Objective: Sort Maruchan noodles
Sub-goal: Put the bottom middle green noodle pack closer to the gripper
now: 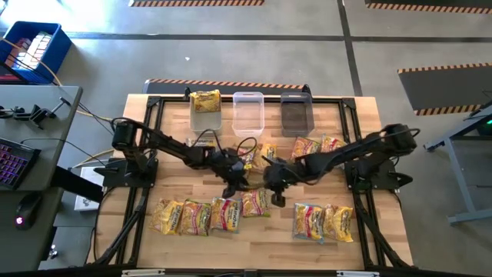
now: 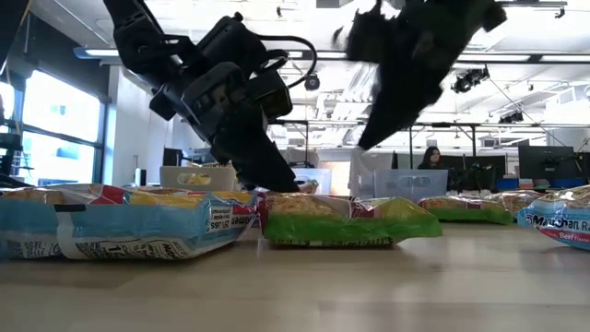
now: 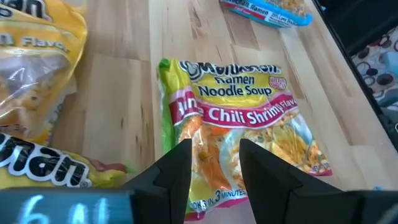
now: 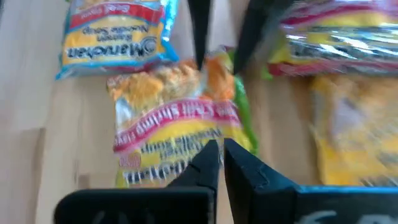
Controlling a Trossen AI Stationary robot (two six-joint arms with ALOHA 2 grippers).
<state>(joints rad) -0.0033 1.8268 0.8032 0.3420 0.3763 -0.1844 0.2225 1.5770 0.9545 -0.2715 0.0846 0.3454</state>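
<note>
Bright, even overhead light; right wrist view motion-blurred, low view's arms backlit dark.

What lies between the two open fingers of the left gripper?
The left wrist view shows the Chili Shrimp ramen packet between the left gripper's open fingers.

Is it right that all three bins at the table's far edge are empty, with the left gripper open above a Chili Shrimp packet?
Not quite. The left bin already holds a yellow packet, as the high view shows. The left gripper is indeed open above the Chili Shrimp packet.
</note>
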